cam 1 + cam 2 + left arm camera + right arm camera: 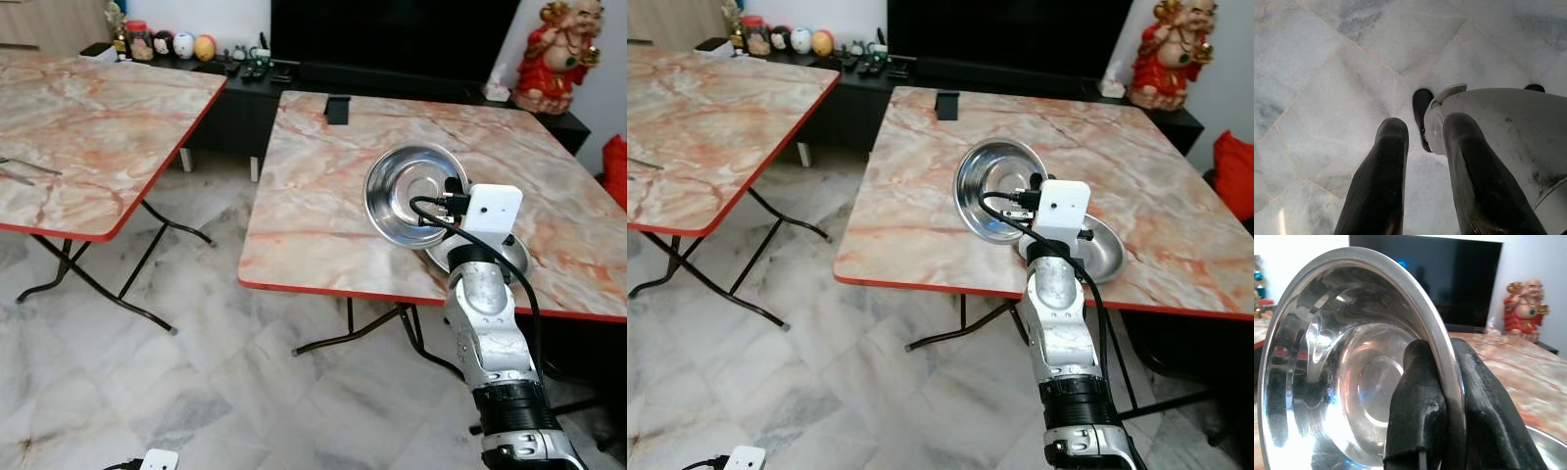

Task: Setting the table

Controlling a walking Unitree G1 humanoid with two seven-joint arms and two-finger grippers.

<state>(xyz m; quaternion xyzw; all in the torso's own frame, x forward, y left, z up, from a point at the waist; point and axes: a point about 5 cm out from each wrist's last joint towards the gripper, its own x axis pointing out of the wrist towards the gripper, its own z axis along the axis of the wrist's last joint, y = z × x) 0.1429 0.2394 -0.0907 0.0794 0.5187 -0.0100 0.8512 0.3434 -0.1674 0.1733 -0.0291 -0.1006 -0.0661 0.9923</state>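
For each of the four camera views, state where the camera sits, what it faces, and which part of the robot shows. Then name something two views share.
Left eye view: on the head, looking down at the marble table; right arm shows.
Right eye view: beside it, same scene.
Left wrist view: on the left wrist, facing the floor; left gripper open.
Right wrist view: on the right wrist, facing the television; right gripper pinches the steel bowl.
Shared: that bowl, and a red figurine.

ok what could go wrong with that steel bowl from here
The right gripper pinches the steel bowl only by its rim, tilted on edge, so it could slip or swing free. A second steel bowl lies right beneath; lowering may clank onto it. Both sit close to the table's red edge, so a dropped bowl might roll off.
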